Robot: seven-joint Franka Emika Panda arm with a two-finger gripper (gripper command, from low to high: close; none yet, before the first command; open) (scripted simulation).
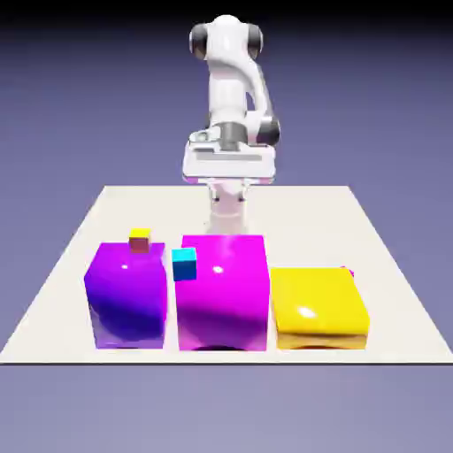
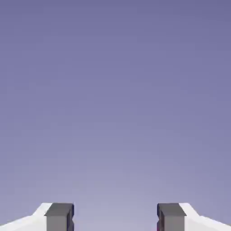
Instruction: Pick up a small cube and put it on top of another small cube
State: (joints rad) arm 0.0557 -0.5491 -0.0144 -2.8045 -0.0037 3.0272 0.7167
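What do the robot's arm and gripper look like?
The arm is glossy white, rounded, with dark grey joint caps. The hand is a wide white block; the gripper has two white fingers ending in small, squarish grey tips, darker on top. No cables or readable markings show.

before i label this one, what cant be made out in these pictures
- Small pink cube, exterior view: mostly hidden by the yellow block; only a sliver shows.
- Purple block's back, exterior view: hidden by its own front.
- Gripper, hand view: fingers cut off by the bottom edge.
- Table and cubes, hand view: out of frame.
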